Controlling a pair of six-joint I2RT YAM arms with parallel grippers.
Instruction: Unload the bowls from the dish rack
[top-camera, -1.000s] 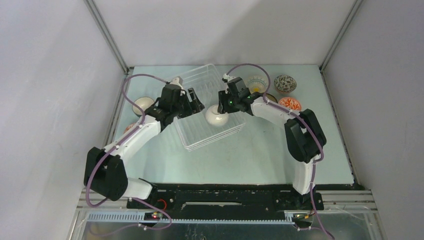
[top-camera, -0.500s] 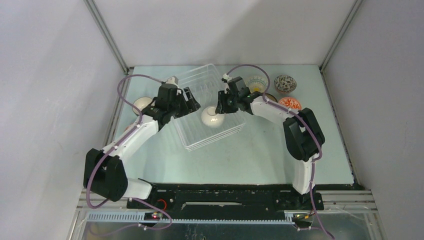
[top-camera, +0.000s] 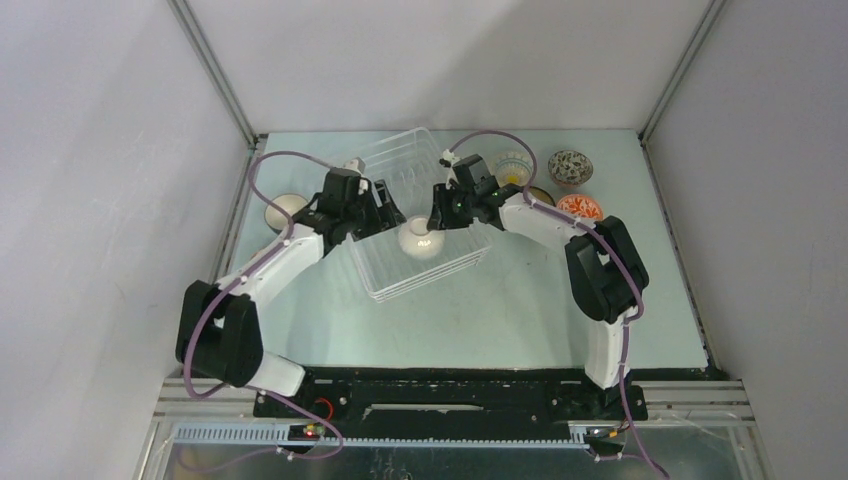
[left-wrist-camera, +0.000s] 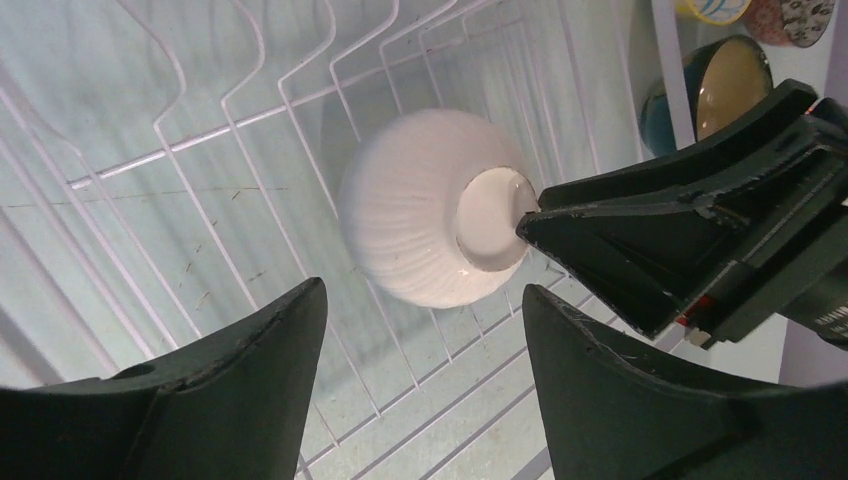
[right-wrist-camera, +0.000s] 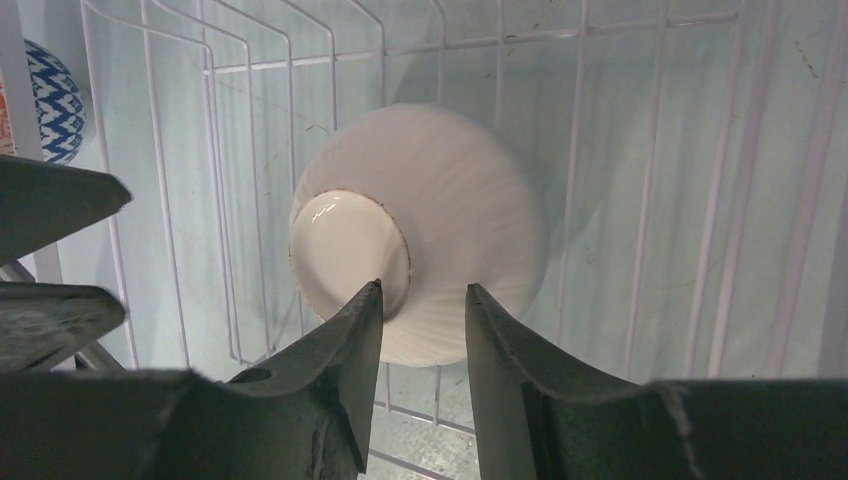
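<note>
Lying overturned, white bowl (right-wrist-camera: 470, 200), at right gripper (right-wrist-camera: 424, 290)

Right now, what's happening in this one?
One white bowl sits in the rack, tipped over with its foot showing. The right tool is at the bowl, a finger on either side of the foot's rim; I can't tell whether it grips yet. The left tool hovers open above the rack, holding nothing. Other bowls stand on the table on both sides of the rack.
</note>
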